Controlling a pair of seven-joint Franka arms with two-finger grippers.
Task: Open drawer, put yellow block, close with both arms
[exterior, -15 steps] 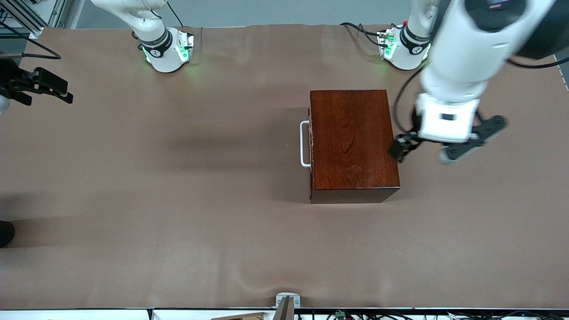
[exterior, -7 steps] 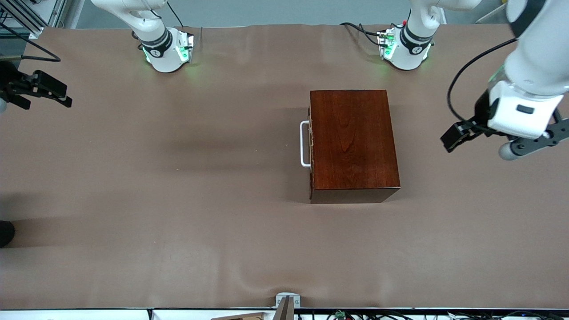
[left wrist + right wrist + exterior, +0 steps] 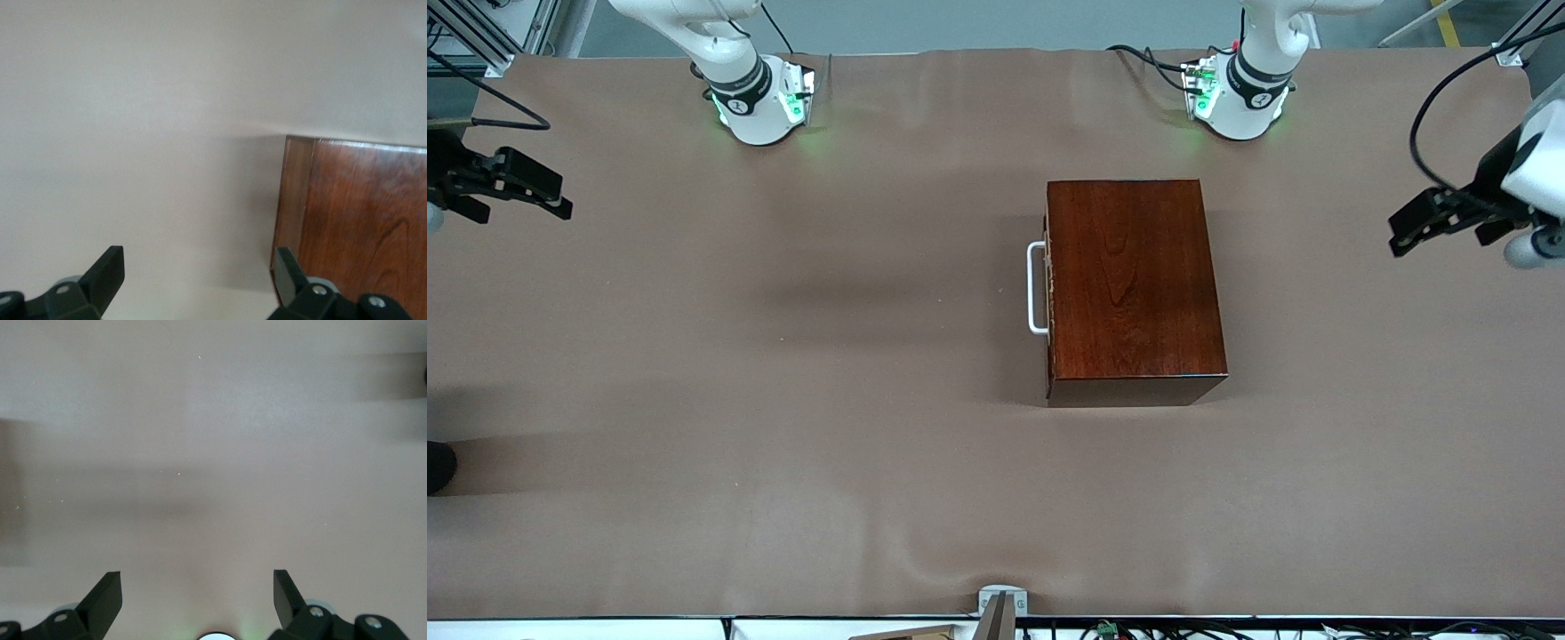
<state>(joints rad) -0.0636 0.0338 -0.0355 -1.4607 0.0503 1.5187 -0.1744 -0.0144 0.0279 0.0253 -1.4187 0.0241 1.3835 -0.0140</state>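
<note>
The dark reddish-brown wooden box [image 3: 1129, 284] stands mid-table, and its drawer is shut, with the white U-shaped handle [image 3: 1036, 289] facing the right arm's end. The yellow block is out of view. My left gripper [image 3: 1440, 229] is open and empty in the air over the table at the left arm's end, apart from the box. In the left wrist view my left gripper [image 3: 197, 273] shows bare table between its fingers and a corner of the box [image 3: 360, 213] beside one finger. My right gripper [image 3: 547, 191] is open and empty over the table's edge at the right arm's end; in the right wrist view my right gripper [image 3: 197, 597] hangs over bare table.
The brown table cover [image 3: 783, 356] spreads wide around the box. The right arm's base [image 3: 760, 102] and the left arm's base [image 3: 1236, 98] stand along the table edge farthest from the front camera. A small grey bracket [image 3: 1000, 604] sits at the nearest edge.
My left gripper has swung away from the box's end toward the left arm's end of the table. The right gripper has barely moved. The drawer stays shut.
</note>
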